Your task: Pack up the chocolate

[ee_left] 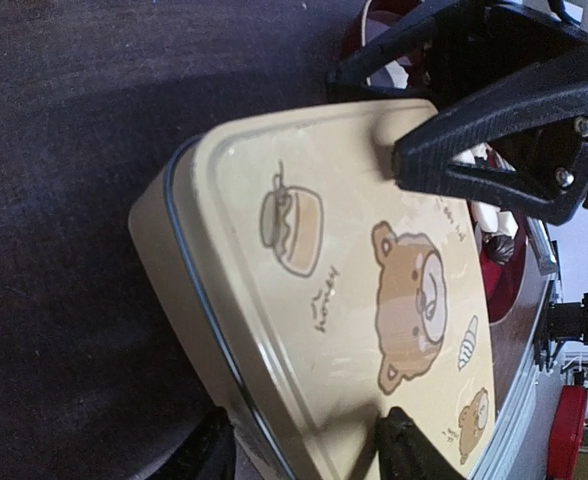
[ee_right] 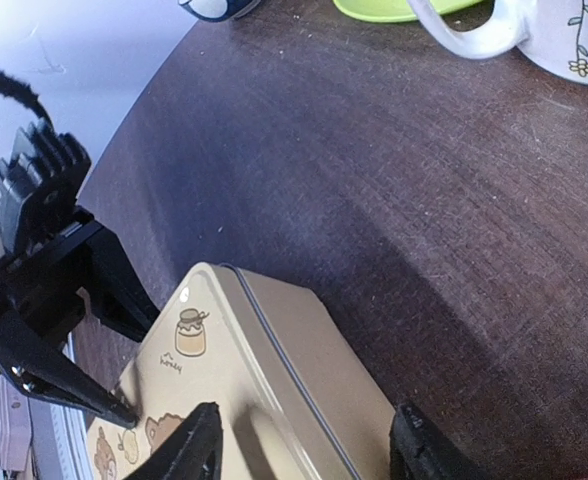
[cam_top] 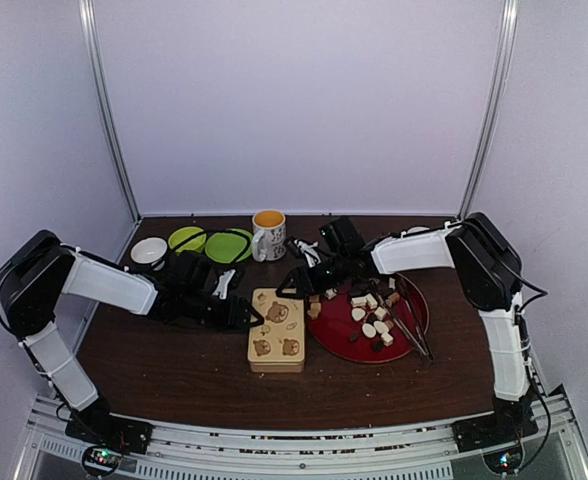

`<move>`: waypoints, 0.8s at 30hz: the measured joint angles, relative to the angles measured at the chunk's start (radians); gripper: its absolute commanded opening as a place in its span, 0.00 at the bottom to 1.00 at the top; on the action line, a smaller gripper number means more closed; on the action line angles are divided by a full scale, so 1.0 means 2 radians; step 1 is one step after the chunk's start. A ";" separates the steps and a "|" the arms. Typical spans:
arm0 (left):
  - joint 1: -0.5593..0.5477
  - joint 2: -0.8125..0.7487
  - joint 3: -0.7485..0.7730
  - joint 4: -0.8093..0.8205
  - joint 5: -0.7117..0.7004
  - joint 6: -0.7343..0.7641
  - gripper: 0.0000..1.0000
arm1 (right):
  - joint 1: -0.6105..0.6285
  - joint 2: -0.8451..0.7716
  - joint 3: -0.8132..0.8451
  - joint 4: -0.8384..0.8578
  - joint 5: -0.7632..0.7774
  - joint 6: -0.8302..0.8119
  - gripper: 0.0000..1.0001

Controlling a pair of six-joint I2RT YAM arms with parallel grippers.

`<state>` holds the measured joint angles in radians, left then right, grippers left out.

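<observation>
The chocolate [cam_top: 372, 312], white, tan and dark pieces, lies on a red plate [cam_top: 346, 340]; a few pieces [cam_top: 314, 308] sit between the plate and a closed tan tin [cam_top: 276, 332] printed with bears. My left gripper [cam_top: 246, 312] is at the tin's left edge. In the left wrist view its jaws [ee_left: 307, 450] stand apart astride that edge of the tin [ee_left: 354, 290], one finger [ee_left: 404, 450] on the lid, the other outside the wall. My right gripper [cam_top: 299, 284] is at the tin's far right corner, its jaws [ee_right: 304, 445] open over the tin [ee_right: 274, 370].
Thin dark tongs [cam_top: 411, 325] lie across the red plate. Behind the tin stand a white mug [cam_top: 269, 235], two green plates [cam_top: 209, 243] and a small white bowl [cam_top: 149, 250].
</observation>
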<state>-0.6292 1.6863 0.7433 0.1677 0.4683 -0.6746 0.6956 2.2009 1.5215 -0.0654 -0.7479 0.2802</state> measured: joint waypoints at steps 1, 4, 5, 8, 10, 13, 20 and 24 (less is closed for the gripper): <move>0.000 0.002 0.003 -0.002 0.000 0.000 0.49 | -0.001 -0.001 -0.006 0.006 -0.004 -0.001 0.53; 0.000 0.002 0.007 -0.008 -0.001 0.005 0.48 | -0.003 -0.012 -0.039 0.032 -0.018 0.003 0.51; 0.000 0.002 0.009 -0.010 -0.002 0.008 0.47 | -0.002 -0.021 -0.059 0.045 -0.024 0.008 0.50; 0.002 0.002 0.011 -0.014 -0.002 0.015 0.46 | 0.001 -0.045 -0.113 0.084 -0.035 0.031 0.47; 0.002 0.002 0.012 -0.014 -0.002 0.017 0.46 | 0.005 -0.061 -0.145 0.106 -0.040 0.047 0.44; 0.002 0.002 0.012 -0.013 0.003 0.021 0.45 | 0.014 -0.081 -0.188 0.141 -0.040 0.079 0.42; 0.003 0.004 0.012 -0.014 0.014 0.037 0.45 | 0.029 -0.096 -0.234 0.204 -0.025 0.145 0.31; 0.003 0.007 0.012 -0.013 0.015 0.046 0.45 | 0.031 -0.096 -0.257 0.240 -0.014 0.184 0.28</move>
<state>-0.6224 1.7012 0.7673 0.1410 0.4988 -0.5827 0.7574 2.0083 1.0080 0.4141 -0.7761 0.6491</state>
